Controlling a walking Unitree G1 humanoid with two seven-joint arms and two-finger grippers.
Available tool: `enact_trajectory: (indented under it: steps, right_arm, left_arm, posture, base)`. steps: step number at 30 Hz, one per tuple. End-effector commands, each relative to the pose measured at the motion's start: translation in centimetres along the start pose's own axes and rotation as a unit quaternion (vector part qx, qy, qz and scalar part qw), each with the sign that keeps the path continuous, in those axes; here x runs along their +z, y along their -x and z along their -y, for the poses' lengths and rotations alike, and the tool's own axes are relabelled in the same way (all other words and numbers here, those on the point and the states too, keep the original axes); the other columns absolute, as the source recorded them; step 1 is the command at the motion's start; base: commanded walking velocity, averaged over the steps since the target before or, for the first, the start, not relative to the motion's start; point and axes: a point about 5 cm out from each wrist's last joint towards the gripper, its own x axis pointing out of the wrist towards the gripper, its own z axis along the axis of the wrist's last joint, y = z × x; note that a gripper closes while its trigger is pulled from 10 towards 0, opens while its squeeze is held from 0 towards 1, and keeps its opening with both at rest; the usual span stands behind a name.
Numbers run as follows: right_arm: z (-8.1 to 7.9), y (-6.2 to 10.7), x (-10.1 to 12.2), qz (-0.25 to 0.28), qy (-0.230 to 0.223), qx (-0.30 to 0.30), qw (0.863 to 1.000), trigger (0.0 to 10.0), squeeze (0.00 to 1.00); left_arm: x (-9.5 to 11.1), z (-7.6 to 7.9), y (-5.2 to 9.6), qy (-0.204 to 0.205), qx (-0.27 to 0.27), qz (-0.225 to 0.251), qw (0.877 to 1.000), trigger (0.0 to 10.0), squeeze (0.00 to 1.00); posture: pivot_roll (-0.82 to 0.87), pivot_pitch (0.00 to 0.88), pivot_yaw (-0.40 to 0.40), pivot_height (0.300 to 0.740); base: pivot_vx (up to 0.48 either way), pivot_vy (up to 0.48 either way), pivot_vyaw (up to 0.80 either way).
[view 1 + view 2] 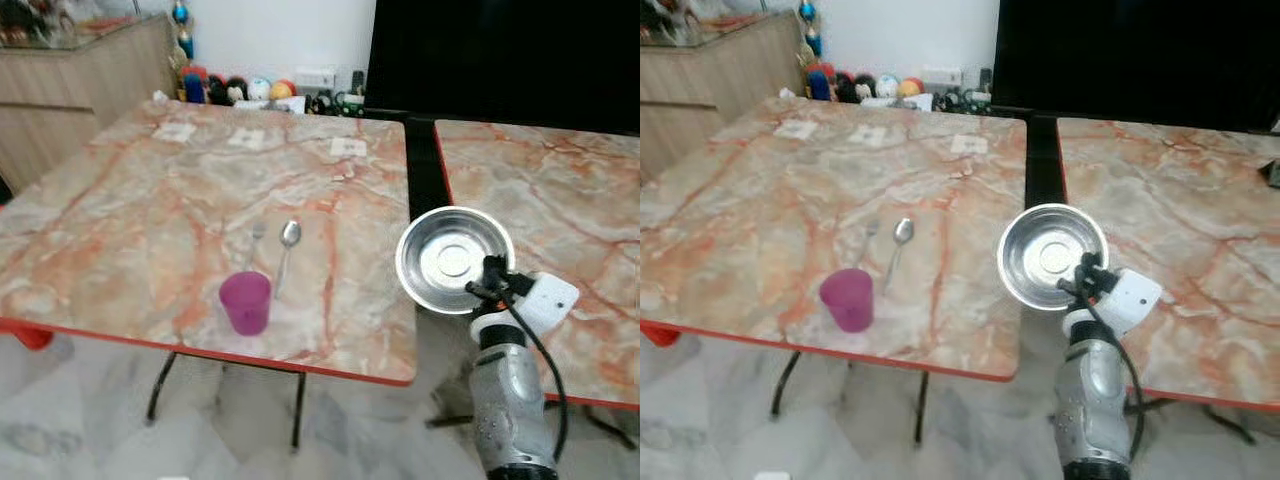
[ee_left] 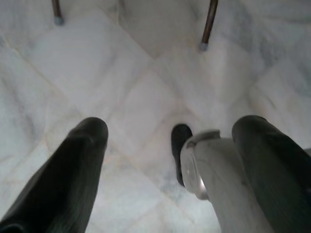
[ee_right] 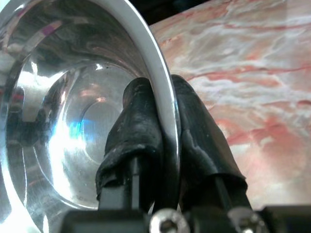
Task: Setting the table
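My right gripper (image 1: pixel 487 275) is shut on the rim of a shiny steel bowl (image 1: pixel 450 258), held up over the gap between two marble-patterned tables. In the right wrist view the black fingers (image 3: pixel 194 136) pinch the bowl's rim (image 3: pixel 163 97) from both sides. On the left table (image 1: pixel 150 200) a purple cup (image 1: pixel 246 302) stands near the front edge. A fork (image 1: pixel 256 240) and a spoon (image 1: pixel 287 250) lie side by side just behind it. My left gripper (image 2: pixel 165 160) hangs open over the pale tiled floor.
A second marble table (image 1: pixel 560 200) stands to the right across a narrow dark gap. Three paper cards (image 1: pixel 248 138) lie at the left table's far edge. Toys (image 1: pixel 235 88) line the wall, and a wooden cabinet (image 1: pixel 70 80) stands at far left.
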Motion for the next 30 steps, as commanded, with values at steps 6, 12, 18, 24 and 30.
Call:
enact_trajectory:
  steps: [6, 12, 18, 24, 30]
  right_arm:
    - [0.45, -0.24, 0.60, 0.011, 0.006, -0.007, 1.000, 10.0, 0.00]
    - [0.41, -0.25, 0.63, 0.012, 0.008, -0.006, 1.000, 10.0, 0.00]
    - [0.37, -0.28, 0.67, 0.014, 0.010, -0.005, 1.000, 10.0, 0.00]
    - [0.31, -0.29, 0.71, 0.015, 0.012, -0.003, 1.000, 10.0, 0.00]
    - [0.13, -0.30, 0.69, 0.015, 0.016, 0.000, 1.000, 10.0, 0.00]
  left_arm:
    - [-0.42, 0.42, 0.06, -0.002, -0.004, -0.009, 1.000, 10.0, 0.00]
    - [-0.44, 0.50, 0.06, -0.002, -0.004, -0.009, 1.000, 10.0, 0.00]
    - [-0.38, 0.53, 0.04, -0.003, -0.005, -0.008, 1.000, 10.0, 0.00]
    - [-0.34, 0.64, 0.02, -0.003, -0.006, -0.007, 1.000, 10.0, 0.00]
    - [-0.33, 0.75, 0.02, -0.004, -0.008, -0.005, 1.000, 10.0, 0.00]
  posture:
    - [0.01, 0.074, -0.026, 0.740]
    - [0.01, 0.079, -0.026, 0.740]
    - [0.01, 0.083, -0.026, 0.740]
    - [0.01, 0.084, -0.025, 0.740]
    - [0.01, 0.088, -0.025, 0.740]
  base:
    - [0.000, -0.322, 0.00]
    - [0.000, -0.320, 0.00]
    - [0.000, -0.322, 0.00]
    - [0.000, -0.322, 0.00]
    - [0.000, -0.321, 0.00]
